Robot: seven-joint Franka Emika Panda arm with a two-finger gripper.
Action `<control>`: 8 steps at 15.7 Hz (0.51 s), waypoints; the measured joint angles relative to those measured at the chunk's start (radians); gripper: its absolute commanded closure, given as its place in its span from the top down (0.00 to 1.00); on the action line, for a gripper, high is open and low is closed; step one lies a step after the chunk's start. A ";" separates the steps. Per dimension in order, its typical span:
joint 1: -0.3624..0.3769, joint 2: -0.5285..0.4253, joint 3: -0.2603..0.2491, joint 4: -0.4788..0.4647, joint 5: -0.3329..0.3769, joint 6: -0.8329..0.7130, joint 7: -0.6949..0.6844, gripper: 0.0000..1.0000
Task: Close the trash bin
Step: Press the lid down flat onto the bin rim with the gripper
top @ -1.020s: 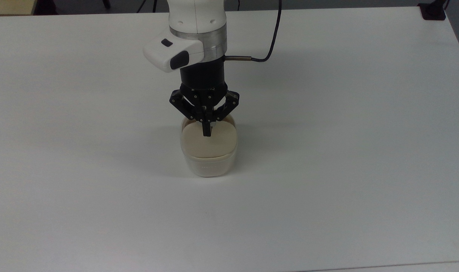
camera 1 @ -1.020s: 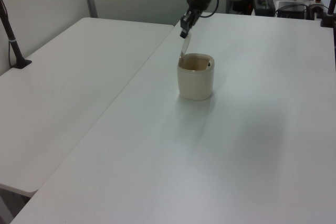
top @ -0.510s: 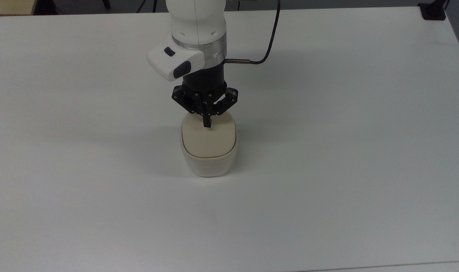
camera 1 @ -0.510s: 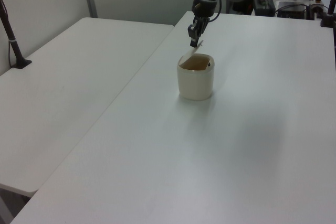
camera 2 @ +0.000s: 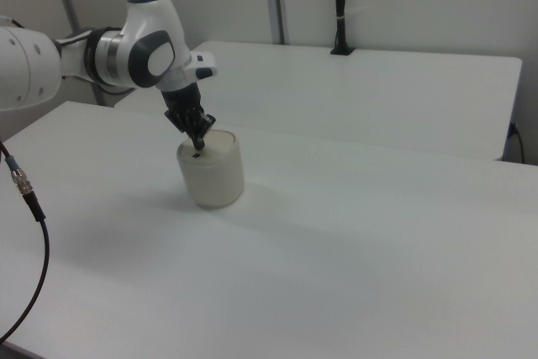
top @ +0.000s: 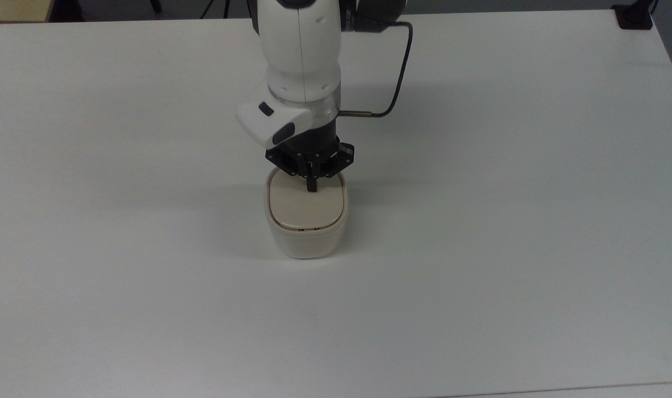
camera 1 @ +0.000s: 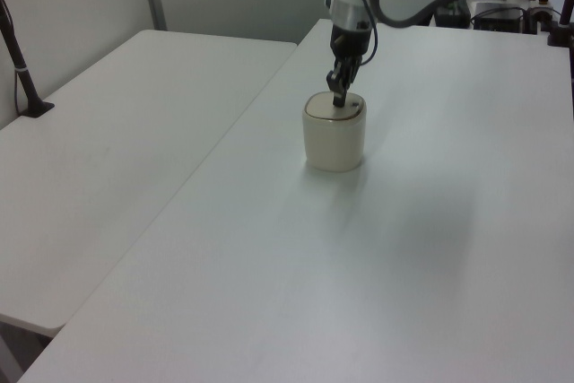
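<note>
white table (top: 479, 276): arm vertical, pinched tool (top: 312, 188) pressing trash bin (top: 305, 243) lid.

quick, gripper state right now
Gripper: shut, holding nothing, tip down on the trash bin lid.

Your arm (top: 300, 50): glossy white shell, silver ring at the wrist, white side pod with two dark buttons. Black tool (top: 312, 188), linkage fingers studded with small screws. Black cable (top: 399, 72) loops off the wrist; blue light on the joint cap.
</note>
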 measured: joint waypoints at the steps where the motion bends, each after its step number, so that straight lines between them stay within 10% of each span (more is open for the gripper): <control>1: 0.001 0.003 0.000 0.006 -0.004 -0.001 0.000 0.00; 8: 0.006 0.004 0.000 0.009 -0.011 -0.002 0.000 0.00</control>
